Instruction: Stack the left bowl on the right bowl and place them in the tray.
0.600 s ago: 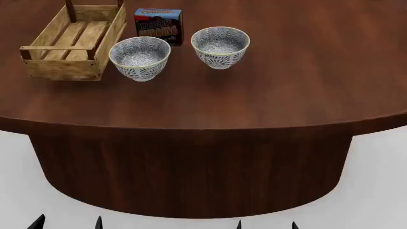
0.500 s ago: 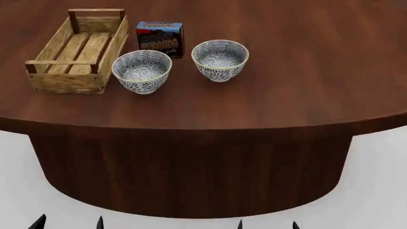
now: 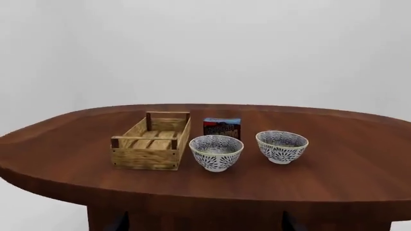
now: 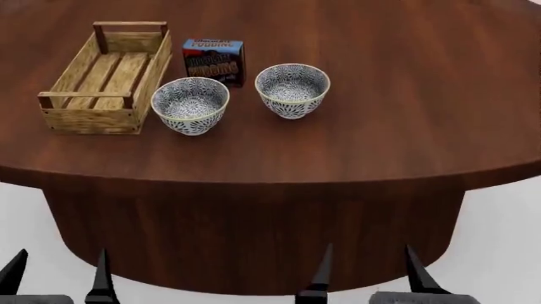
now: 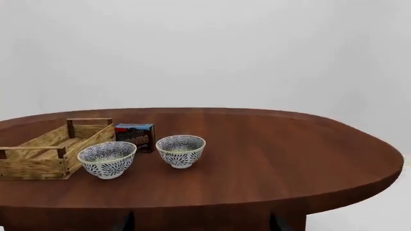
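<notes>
Nothing is done yet: the left bowl (image 4: 190,104) sits just beside the tray (image 4: 106,79), the right bowl (image 4: 292,89) farther off. Left claw (image 4: 57,278) and right claw (image 4: 368,271) hang wide, empty.

Table (image 4: 381,114): dark reddish-brown wood with fine grain — the pedestal below it has the same tone.
Tray (image 4: 78,119): light yellowish wood, with darker brown corner posts.
Left bowl (image 4: 190,105): white, covered in a dark blue leaf-like pattern inside and out, with a pale cream rim.
Right bowl (image 4: 292,90): same blue-on-white pattern and pale rim.
Pudding box (image 4: 214,60): blue with a brown-and-red printed front.
My end effectors — left (image 4: 57,278), right (image 4: 368,272): black fingers over grey bodies.
</notes>
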You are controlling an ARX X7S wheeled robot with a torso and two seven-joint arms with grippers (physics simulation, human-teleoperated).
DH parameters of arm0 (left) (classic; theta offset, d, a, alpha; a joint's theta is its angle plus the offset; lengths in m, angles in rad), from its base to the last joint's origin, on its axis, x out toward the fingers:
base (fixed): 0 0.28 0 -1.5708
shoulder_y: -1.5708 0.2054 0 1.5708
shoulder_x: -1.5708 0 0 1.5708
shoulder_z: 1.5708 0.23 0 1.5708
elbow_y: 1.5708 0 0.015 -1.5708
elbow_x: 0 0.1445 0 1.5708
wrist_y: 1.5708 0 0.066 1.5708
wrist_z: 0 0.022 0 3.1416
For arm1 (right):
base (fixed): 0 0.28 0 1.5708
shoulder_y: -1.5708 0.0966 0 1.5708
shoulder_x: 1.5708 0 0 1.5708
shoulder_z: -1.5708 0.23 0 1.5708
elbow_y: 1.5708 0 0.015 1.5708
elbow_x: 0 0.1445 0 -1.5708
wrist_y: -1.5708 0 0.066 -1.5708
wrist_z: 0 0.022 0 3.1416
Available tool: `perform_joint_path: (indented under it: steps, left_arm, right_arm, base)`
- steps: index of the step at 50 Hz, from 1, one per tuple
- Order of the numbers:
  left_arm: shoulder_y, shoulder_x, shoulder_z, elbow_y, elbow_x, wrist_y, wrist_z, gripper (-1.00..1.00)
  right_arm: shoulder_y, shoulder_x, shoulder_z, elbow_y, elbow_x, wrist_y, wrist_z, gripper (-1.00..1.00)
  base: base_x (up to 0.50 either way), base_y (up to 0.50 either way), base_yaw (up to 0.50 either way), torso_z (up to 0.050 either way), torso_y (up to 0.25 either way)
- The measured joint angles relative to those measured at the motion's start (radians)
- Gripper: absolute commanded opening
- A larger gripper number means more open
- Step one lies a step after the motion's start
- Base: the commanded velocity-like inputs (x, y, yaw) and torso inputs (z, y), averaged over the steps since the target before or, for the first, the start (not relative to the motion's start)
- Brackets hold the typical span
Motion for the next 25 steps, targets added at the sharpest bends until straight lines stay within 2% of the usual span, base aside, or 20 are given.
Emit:
perform_joint_path:
  steps: [15, 25]
  left_arm:
    - [-0.160, -0.037, -0.038, 0.136, -0.060, -0.175, -0.052, 1.00]
    - [-0.225, -0.055, -0.050, 0.194, -0.087, -0.254, -0.075, 1.00]
  right_arm:
    - [0.147, 0.059, 0.015, -0.284, 0.061, 0.312, 0.027, 1.00]
    - [0.201, 0.080, 0.033, -0.355, 0.092, 0.398, 0.032, 1.00]
  base:
    - [0.00, 0.00, 0.00, 0.050, 0.000]
    - [0.00, 0.00, 0.00, 0.050, 0.000]
